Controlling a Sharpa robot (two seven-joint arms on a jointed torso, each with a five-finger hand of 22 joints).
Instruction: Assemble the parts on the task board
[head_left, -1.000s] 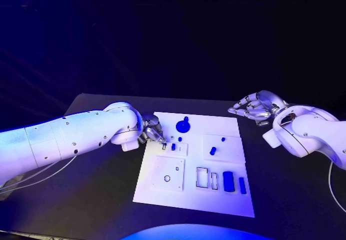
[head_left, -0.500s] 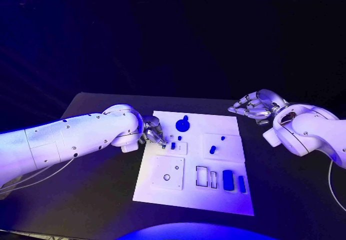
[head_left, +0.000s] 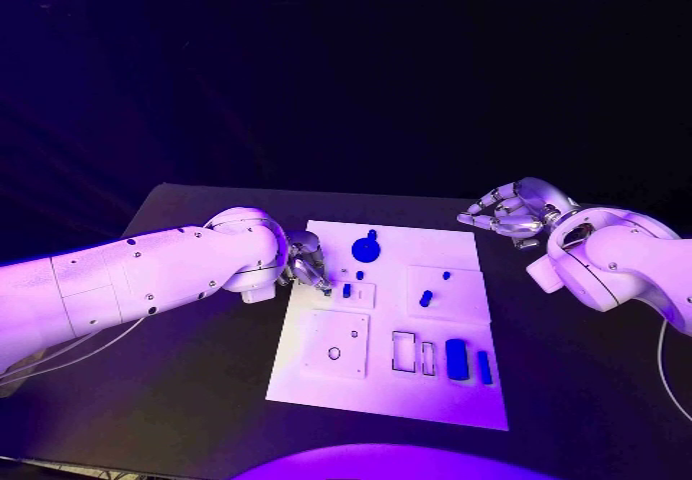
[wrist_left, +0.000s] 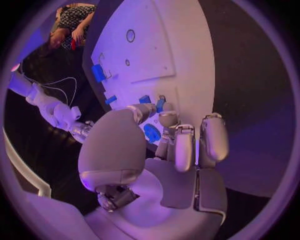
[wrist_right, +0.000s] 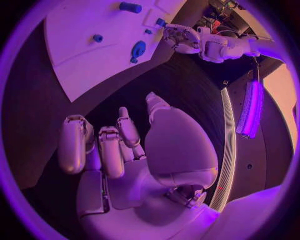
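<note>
The white task board (head_left: 332, 385) lies in the middle of the black table. On it are a round blue part (head_left: 366, 249), a small blue peg (head_left: 346, 291) in a little square plate, three short blue pieces (head_left: 426, 299) and two long blue bars (head_left: 457, 360). My left hand (head_left: 306, 262) hovers at the board's left edge, fingers curled in, its fingertips (wrist_left: 167, 119) beside the peg (wrist_left: 160, 104) and holding a small part. My right hand (head_left: 508, 215) hangs off the board's far right corner, curled (wrist_right: 119, 145) and empty.
A square plate with a round hole (head_left: 335, 353) and two empty rectangular slots (head_left: 404, 353) sit on the board's near half. Bare black table (head_left: 173, 400) lies around the board. My left forearm (head_left: 144, 280) reaches across the table's left side.
My left hand's fingers are still at the small plate with the peg. The right hand has not moved.
</note>
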